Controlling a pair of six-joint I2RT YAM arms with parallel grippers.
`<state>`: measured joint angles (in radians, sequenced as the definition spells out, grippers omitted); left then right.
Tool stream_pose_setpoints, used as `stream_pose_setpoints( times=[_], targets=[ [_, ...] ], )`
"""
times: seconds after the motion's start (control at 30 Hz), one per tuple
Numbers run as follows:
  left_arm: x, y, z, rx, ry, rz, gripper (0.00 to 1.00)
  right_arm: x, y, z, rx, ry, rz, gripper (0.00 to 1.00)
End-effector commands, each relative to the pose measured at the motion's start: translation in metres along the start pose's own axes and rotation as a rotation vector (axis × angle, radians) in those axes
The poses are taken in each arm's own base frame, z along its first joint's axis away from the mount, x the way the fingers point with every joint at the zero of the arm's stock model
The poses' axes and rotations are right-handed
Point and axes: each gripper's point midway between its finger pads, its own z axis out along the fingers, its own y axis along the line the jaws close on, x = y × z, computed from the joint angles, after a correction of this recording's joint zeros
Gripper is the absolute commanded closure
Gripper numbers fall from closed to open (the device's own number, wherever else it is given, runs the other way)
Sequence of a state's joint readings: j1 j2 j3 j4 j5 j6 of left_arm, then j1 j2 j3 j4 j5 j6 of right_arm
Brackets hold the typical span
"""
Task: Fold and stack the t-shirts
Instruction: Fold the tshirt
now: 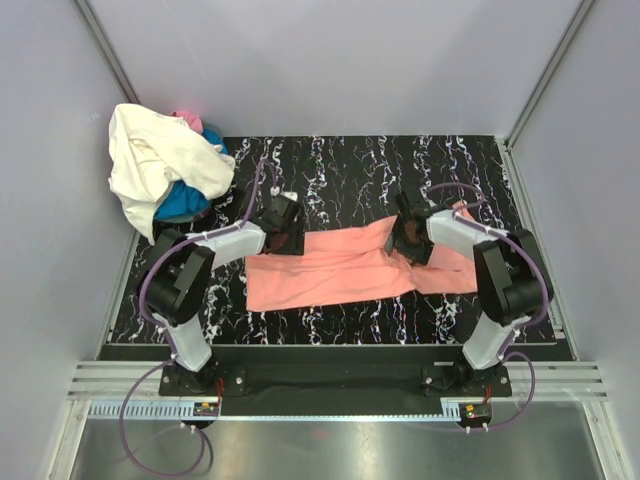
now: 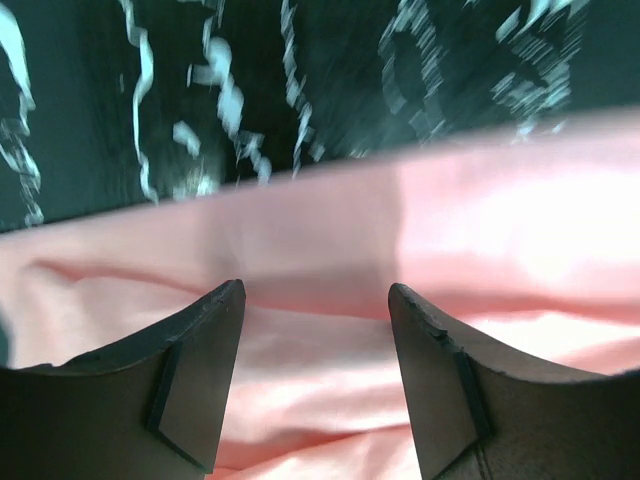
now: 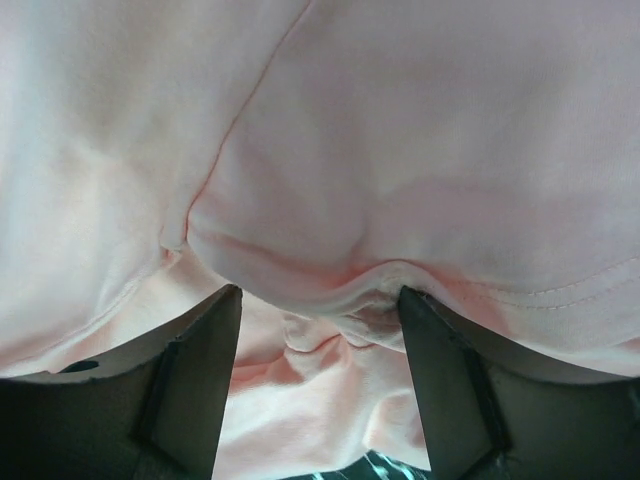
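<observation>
A salmon-pink t-shirt [image 1: 340, 268] lies spread in a long strip across the black marbled mat [image 1: 350, 170]. My left gripper [image 1: 283, 226] hangs open over the shirt's far left edge [image 2: 330, 250], nothing between its fingers [image 2: 200, 370]. Over the shirt's right part, my right gripper [image 1: 408, 236] stands open just above a bunched fold and hem [image 3: 350, 290], the cloth lying loose between its fingers [image 3: 440, 370]. A cream-white t-shirt [image 1: 160, 160] is heaped at the far left corner over a bright blue one [image 1: 185, 200], with a bit of hot pink [image 1: 187, 120] on top.
Grey walls close in the back and both sides, with metal posts at the corners. The heap of shirts overhangs the mat's far left corner, close to the left arm's elbow [image 1: 185, 270]. A metal rail [image 1: 330, 385] runs along the near edge by the arm bases.
</observation>
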<state>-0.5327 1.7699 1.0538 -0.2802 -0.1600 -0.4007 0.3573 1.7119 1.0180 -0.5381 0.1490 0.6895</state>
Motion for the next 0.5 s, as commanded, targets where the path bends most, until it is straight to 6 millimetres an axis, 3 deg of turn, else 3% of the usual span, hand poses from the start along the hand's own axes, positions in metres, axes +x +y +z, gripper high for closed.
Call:
stream_pose_setpoints(
  times=[0.0, 0.03, 0.07, 0.1, 0.17, 0.2, 0.27, 0.3, 0.37, 0.4, 0.47],
  targets=[
    [0.029, 0.006, 0.000, -0.003, 0.062, -0.034, 0.35, -0.036, 0.025, 0.025, -0.073, 0.011, 0.000, 0.29],
    [0.032, 0.004, -0.004, 0.016, 0.067, -0.043, 0.35, -0.058, 0.042, 0.028, -0.094, -0.013, -0.009, 0.28],
    [0.045, 0.007, -0.004, 0.016, 0.088, -0.050, 0.35, -0.063, 0.044, 0.030, -0.077, 0.011, -0.032, 0.29],
    [0.050, 0.007, -0.006, 0.021, 0.093, -0.070, 0.35, -0.083, 0.066, 0.038, -0.099, 0.009, -0.044, 0.30],
    [0.054, 0.003, -0.018, 0.060, 0.081, -0.095, 0.36, -0.090, 0.080, 0.046, -0.111, 0.056, -0.068, 0.34],
    [0.070, 0.003, -0.021, 0.062, 0.101, -0.104, 0.35, -0.101, 0.104, 0.054, -0.171, 0.073, -0.076, 0.35],
    [0.080, -0.001, -0.033, 0.094, 0.095, -0.113, 0.35, -0.103, 0.117, 0.061, -0.188, 0.115, -0.112, 0.37],
    [0.087, -0.011, -0.037, 0.113, 0.098, -0.108, 0.35, -0.115, 0.136, 0.067, -0.225, 0.105, -0.128, 0.37],
    [0.102, -0.028, -0.048, 0.166, 0.100, -0.087, 0.35, -0.113, 0.144, 0.071, -0.222, 0.129, -0.176, 0.36],
    [0.108, -0.036, -0.051, 0.182, 0.106, -0.099, 0.35, -0.122, 0.154, 0.075, -0.240, 0.115, -0.186, 0.35],
    [0.118, -0.049, -0.056, 0.210, 0.111, -0.084, 0.35, -0.125, 0.155, 0.079, -0.233, 0.115, -0.196, 0.34]
  ],
)
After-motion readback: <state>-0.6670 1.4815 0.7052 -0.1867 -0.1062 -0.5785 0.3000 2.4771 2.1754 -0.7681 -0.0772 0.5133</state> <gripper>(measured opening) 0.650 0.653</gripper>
